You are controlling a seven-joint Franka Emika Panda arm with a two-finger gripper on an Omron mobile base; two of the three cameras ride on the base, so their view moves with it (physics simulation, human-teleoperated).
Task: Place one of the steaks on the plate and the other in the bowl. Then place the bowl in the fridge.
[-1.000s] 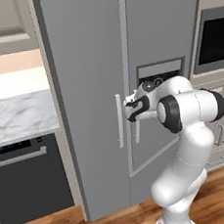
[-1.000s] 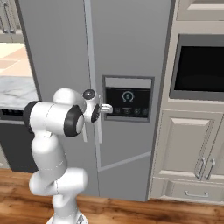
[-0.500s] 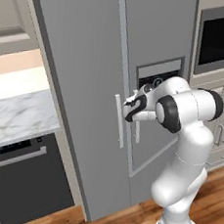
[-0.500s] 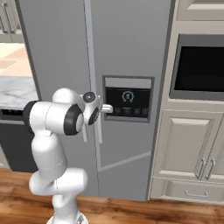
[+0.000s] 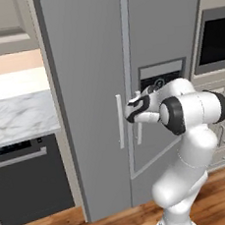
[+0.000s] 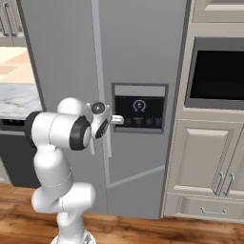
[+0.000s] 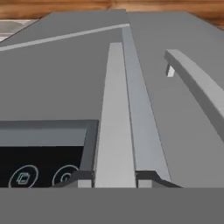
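The fridge (image 5: pixel 90 77) is shut. The claw (image 7: pixel 114 178) grips its right door's handle (image 7: pixel 114 113). Next, probably, pull the door open.

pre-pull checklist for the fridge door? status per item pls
1. Fridge doors shut, nothing ajar: ok.
2. Gripper lined up on the right door's handle: ok, the handle runs straight up between the fingertips in the hand view.
3. Fingertips on both sides of that handle: ok.
4. Grip firm on the handle: cannot tell, contact is hidden at the frame edge.
5. Left door's handle free of the gripper: ok, it sits apart to the side.
6. Arm clear of the dispenser panel: cannot tell; the wrist sits close beside it.
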